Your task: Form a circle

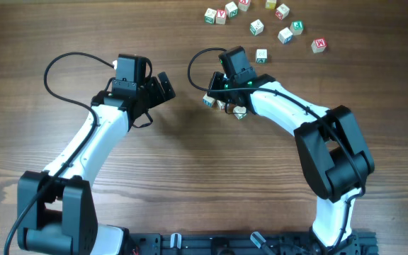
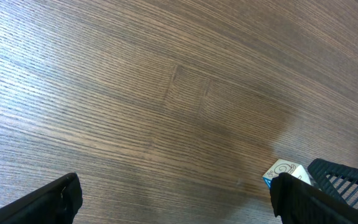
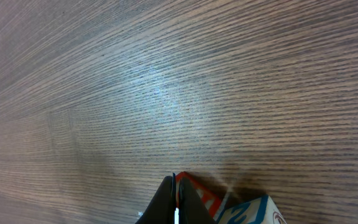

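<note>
Now shaping the circle (image 1: 224, 106), just toward 12 o'clock of the table (image 1: 190, 177) centre, with the right gripper (image 3: 175, 200) pinched together, tip against a red-faced cube (image 3: 199, 194). Holding the left gripper (image 1: 160, 88) spread apart, empty, at its 9 o'clock. Next, probably: fetching loose cubes (image 1: 257, 27) from 1 o'clock.

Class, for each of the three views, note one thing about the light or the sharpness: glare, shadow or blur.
Overhead: even light, sharp, faint shadows under the arms. Left wrist: a broad soft shadow darkens the table near the cube. Right wrist: pale glare on the wood at the centre; the cubes at the bottom edge look sharp.
</note>
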Robot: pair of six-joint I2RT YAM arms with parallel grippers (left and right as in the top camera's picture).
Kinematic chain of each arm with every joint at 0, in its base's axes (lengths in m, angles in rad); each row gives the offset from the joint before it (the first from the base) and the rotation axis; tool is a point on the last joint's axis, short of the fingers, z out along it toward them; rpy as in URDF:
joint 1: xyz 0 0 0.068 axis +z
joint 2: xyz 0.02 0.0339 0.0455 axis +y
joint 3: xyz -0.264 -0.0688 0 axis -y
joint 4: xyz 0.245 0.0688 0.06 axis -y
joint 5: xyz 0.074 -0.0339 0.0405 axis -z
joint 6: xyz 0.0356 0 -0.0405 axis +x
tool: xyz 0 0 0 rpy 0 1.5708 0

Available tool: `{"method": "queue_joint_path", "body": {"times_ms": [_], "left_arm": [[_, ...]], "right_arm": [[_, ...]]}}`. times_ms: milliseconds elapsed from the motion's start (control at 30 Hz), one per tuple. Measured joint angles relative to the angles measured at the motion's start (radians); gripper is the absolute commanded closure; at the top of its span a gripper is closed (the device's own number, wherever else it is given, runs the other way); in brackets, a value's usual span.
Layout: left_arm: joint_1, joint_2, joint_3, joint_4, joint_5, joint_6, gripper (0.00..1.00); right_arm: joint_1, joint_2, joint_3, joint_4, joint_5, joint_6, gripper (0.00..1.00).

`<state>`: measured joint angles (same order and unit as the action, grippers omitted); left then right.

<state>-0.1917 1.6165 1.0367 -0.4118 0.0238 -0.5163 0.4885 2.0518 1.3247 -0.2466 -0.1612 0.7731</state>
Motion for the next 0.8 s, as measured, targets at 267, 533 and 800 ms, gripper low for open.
{"method": "queue_joint_path", "body": {"times_ms": [267, 533, 800], "left_arm": [[0.0, 0.0, 0.0, 0.0, 0.0, 0.0, 0.0], [0.0, 0.0, 0.0, 0.0, 0.0, 0.0, 0.0], [0.0, 0.0, 0.0, 0.0, 0.0, 0.0, 0.0]], "right_arm": [[0.0, 0.0, 0.0, -0.002, -0.004, 0.0, 0.95], [0.0, 0.0, 0.0, -0.007, -0.012, 0.0, 0.95], [0.0, 0.0, 0.0, -0.007, -0.019, 0.0, 0.95]]}}
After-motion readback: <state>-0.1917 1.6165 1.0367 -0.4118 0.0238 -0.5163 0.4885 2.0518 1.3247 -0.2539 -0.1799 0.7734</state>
